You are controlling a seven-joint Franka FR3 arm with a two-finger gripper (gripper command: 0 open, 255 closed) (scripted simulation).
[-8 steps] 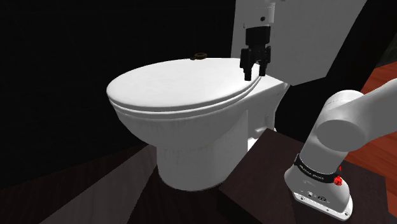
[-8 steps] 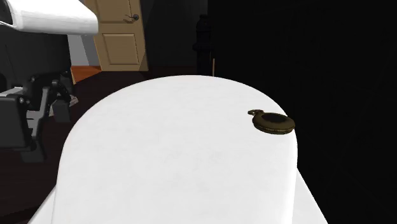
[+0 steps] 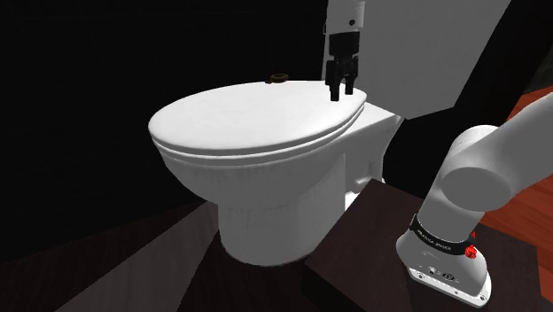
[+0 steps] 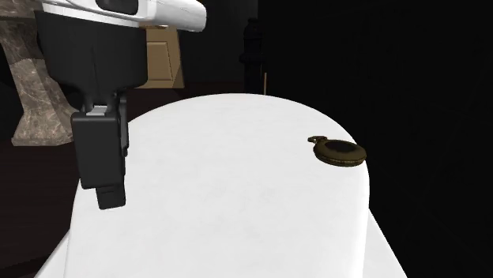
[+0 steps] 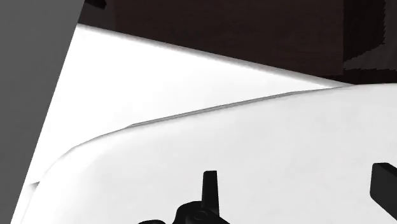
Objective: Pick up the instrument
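Observation:
The instrument (image 3: 280, 77) is a small, dark, brass-coloured round disc with a little loop. It lies flat at the far edge of the white toilet lid (image 3: 248, 115). In the second exterior view the instrument (image 4: 340, 151) sits near the right edge of the lid (image 4: 229, 189). My black gripper (image 3: 339, 91) hangs fingers-down over the lid's rear right edge, right of the instrument and apart from it. In the second exterior view the gripper (image 4: 109, 197) hovers over the lid's left side. The wrist view has the gripper (image 5: 296, 181) open above the lid (image 5: 254, 146), holding nothing.
The toilet bowl (image 3: 266, 204) stands on a dark floor, with its white cistern (image 3: 425, 44) behind the gripper. My arm's base (image 3: 443, 257) sits at the lower right. A wooden door (image 4: 162, 55) and a stone-like pillar (image 4: 31, 95) are behind. A black area lies beyond the toilet.
The gripper has moved from beside the cistern to over the lid's rear edge and turned about its axis. It stays open. The instrument has not moved.

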